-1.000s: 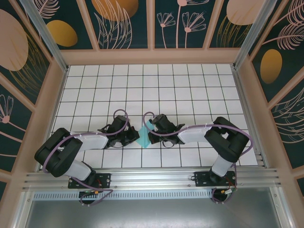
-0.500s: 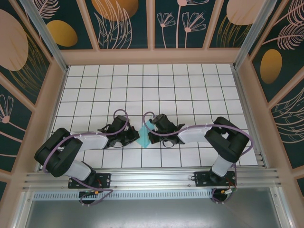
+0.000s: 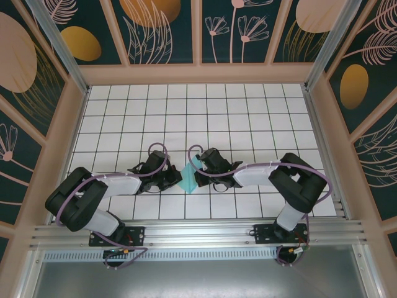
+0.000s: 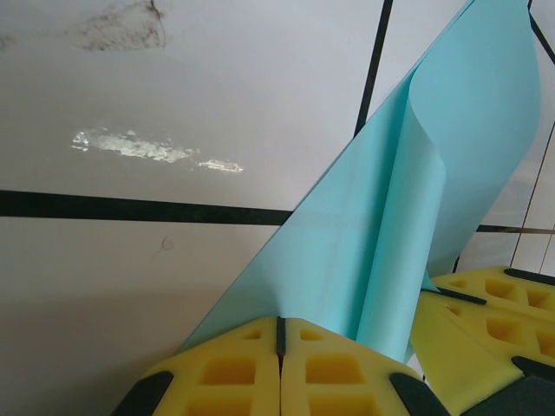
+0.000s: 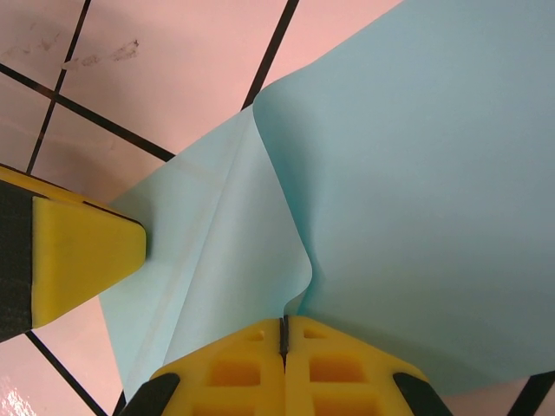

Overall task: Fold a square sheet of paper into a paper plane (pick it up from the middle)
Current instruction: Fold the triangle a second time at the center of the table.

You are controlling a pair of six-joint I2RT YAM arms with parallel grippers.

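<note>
Your bench (image 3: 248,105): white tiles, walled at the back and both sides, with the far rows open. Your square sheet of paper (image 3: 188,179): turquoise, curled over, near the front edge between the arms. Your left gripper (image 3: 175,180): pads pressed together, pinching the paper's left side. Your right gripper (image 3: 197,179): likewise pinching the right side.

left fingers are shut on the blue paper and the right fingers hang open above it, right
Not quite. The right fingers are not open: the right wrist view shows them pressed together, pinching the paper at its edge. The left fingers are shut on the paper, as you say.
</note>
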